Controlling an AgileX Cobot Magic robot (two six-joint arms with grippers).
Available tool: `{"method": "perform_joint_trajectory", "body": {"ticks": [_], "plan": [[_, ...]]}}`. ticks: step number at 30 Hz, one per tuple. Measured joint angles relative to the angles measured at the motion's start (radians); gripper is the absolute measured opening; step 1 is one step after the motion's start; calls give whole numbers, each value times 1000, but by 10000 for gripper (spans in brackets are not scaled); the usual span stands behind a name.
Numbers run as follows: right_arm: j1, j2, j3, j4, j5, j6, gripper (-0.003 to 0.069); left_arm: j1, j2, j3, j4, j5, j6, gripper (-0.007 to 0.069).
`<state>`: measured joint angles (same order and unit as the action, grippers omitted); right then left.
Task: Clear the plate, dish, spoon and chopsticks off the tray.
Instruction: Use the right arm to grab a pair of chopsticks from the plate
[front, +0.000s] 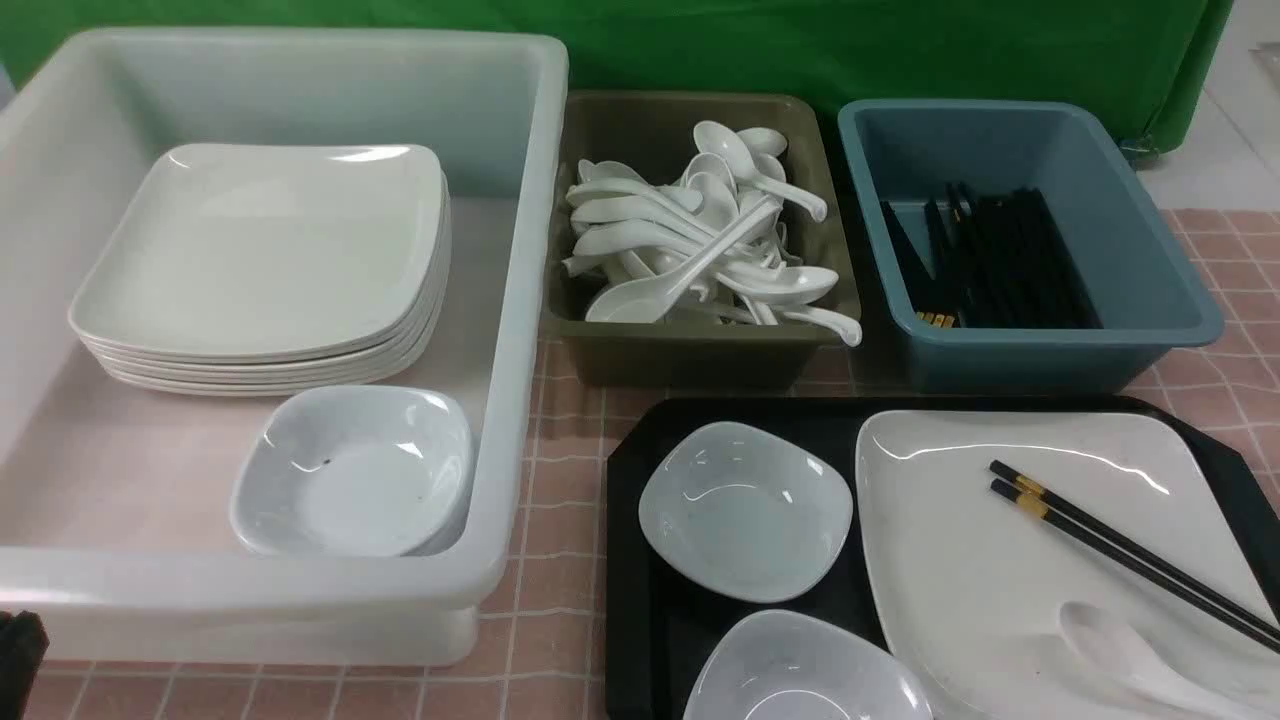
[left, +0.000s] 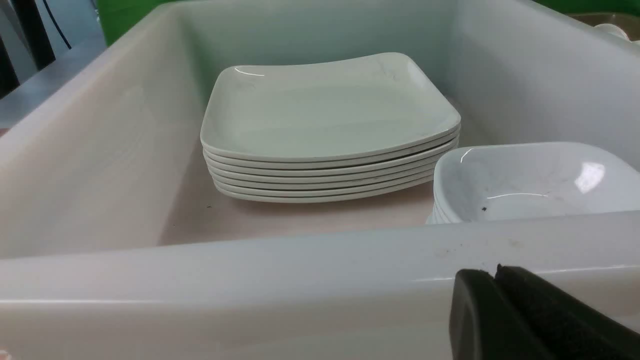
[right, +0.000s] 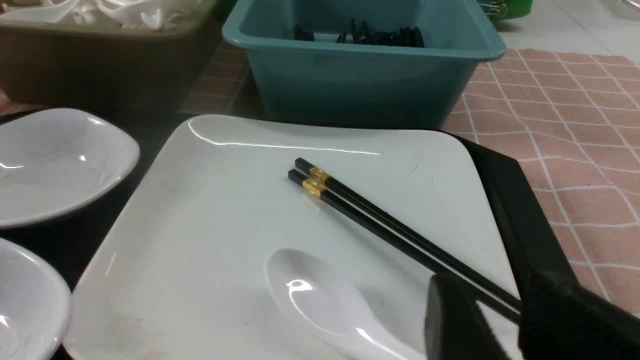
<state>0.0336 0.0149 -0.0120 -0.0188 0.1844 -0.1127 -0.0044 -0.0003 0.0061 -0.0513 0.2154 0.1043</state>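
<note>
The black tray (front: 630, 560) lies on the desk (front: 560, 600), on a pink checked cloth, at the near right. The plate (front: 1000, 560) fills the right part of the tray. The chopsticks (front: 1120, 545) lie side by side on the plate, with the gold bands toward the plate's middle. The spoon (front: 1130, 660) lies on the plate too, just beside the chopsticks, bowl up. 2 small dishes (front: 745, 510) stand on the left part of the tray, one behind the other.

The right hand (right: 490, 295) is well above the desk. Its 2 fingers stand apart. I cannot tell if a finger touches the chopsticks.

The left hand (left: 495, 275) is together and holds nothing. It is just outside the near wall of the white tub (front: 520, 300). In this tub is a stack of plates (front: 260, 260) and, near it, some deep dishes (front: 350, 470). Behind the tray, the olive tub (front: 700, 360) holds spoons and the blue tub (front: 1050, 360) holds chopsticks.
</note>
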Motion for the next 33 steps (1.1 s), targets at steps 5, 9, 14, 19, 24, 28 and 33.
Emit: {"method": "perform_joint_trajectory", "body": {"ticks": [5,9,14,19,24,28,33], "plan": [[0,0,0,0,0,0,267,0,0,0,0,0,0,20],[0,0,0,0,0,0,267,0,0,0,0,0,0,20],[0,0,0,0,0,0,267,0,0,0,6,0,4,20],[0,0,0,0,0,0,267,0,0,0,-61,-61,-14,20],[0,0,0,0,-1,0,267,0,0,0,-299,-282,-86,20],[0,0,0,2,-11,0,267,0,0,0,-341,-444,-146,20],[2,0,9,152,-149,160,267,0,0,0,-310,-729,-371,20]]}}
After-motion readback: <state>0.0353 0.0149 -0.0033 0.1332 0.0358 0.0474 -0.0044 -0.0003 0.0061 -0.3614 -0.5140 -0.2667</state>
